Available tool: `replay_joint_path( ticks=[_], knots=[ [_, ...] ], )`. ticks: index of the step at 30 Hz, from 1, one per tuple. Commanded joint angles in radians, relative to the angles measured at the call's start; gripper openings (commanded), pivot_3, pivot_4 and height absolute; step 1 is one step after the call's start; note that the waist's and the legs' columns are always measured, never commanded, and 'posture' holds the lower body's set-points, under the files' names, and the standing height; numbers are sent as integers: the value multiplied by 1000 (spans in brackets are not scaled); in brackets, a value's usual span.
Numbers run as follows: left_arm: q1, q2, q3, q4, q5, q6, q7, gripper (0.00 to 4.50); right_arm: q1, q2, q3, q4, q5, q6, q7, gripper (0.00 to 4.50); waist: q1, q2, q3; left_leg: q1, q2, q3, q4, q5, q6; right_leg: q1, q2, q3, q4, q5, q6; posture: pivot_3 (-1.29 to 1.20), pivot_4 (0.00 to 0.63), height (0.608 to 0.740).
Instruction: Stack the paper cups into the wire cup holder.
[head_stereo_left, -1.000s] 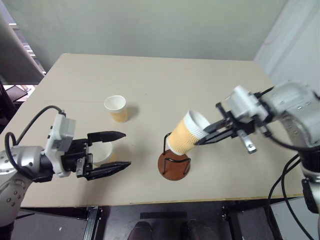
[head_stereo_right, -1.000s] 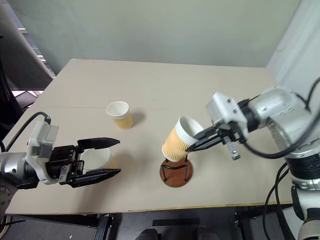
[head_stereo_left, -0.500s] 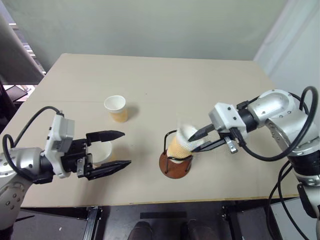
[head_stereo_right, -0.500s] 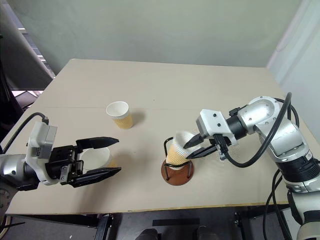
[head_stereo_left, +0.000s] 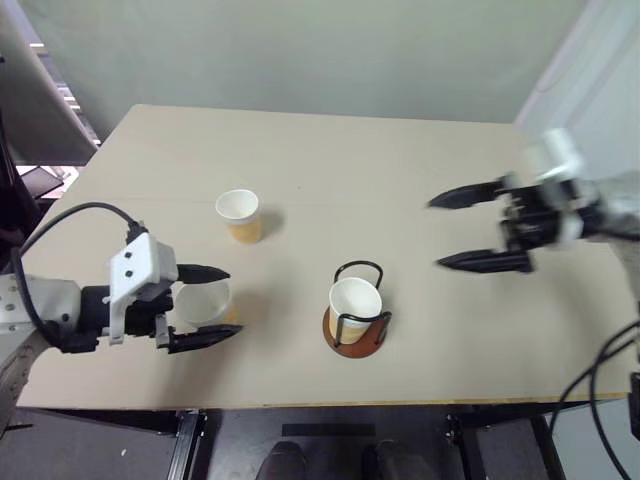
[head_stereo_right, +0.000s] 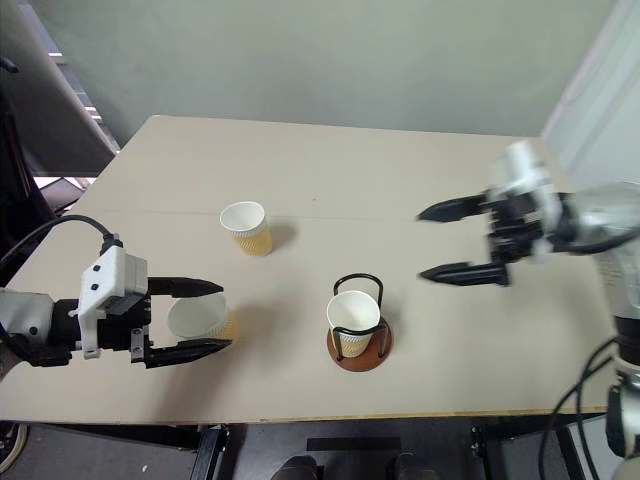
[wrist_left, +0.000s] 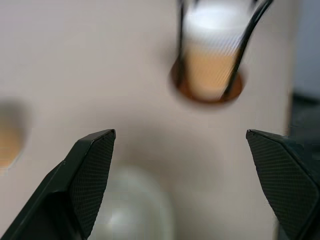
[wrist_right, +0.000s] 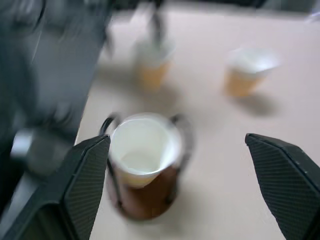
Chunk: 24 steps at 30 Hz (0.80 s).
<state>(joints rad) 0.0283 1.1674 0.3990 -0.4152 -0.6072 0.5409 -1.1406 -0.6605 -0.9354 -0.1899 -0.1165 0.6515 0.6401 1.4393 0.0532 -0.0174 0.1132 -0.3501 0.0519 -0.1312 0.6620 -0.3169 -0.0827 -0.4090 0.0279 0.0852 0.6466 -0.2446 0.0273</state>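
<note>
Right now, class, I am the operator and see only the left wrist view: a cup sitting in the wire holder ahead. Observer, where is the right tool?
Observer: The right tool hangs open above the table, off to the right of the holder, holding nothing.
Operator: Is the holder's cup straight?
Observer: Yes, the holder's cup sits upright inside the wire loops, mouth up.
Operator: Besides the near cup at my left tool, are any others loose?
Observer: One far cup stands upright farther back, left of the holder.

Soft even light, blurred wrist views
</note>
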Motion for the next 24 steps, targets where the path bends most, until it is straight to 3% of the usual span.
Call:
replay_joint_path(
  ticks=[1, 4, 7, 15, 24],
  knots=[
    [8, 58, -10, 42, 82, -29, -35, 4500, 111, -12, -248, 39, 90, -9, -38, 4475, 2, 0, 0, 0, 1, 0, 0, -1, -1, 0, 0, 0, 0, 0, -1, 0, 150, 740],
    [-7, 73, -44, 71, 127, -59, -50, 4500, 227, 33, -390, -1, 126, -30, -130, 4475, 0, 1, 1, 1, 1, 2, 0, -2, -2, -2, 0, 1, 2, 0, -1, 0, 150, 740],
    [-28, 85, -101, 110, 175, -90, -69, 4500, 325, 59, -433, -118, 186, 10, -192, 4475, -7, 2, 1, 2, 3, 2, -1, -2, -1, -2, 0, 1, 3, -1, -1, 0, 150, 740],
    [-45, 114, -170, 164, 240, -153, -148, 4500, 427, 7, -411, -257, 285, 48, -191, 4475, -29, 2, 1, 2, 2, 2, 2, -9, 8, -1, 3, 1, 4, -1, -2, 0, 150, 740],
    [-89, 87, -254, 195, 305, -174, -132, 4500, 419, -69, -385, -363, 451, 130, -203, 4475, -29, 2, 1, 2, 2, 2, 2, -8, 6, -1, 3, 1, 3, -2, -3, 0, 150, 740]
  ],
)
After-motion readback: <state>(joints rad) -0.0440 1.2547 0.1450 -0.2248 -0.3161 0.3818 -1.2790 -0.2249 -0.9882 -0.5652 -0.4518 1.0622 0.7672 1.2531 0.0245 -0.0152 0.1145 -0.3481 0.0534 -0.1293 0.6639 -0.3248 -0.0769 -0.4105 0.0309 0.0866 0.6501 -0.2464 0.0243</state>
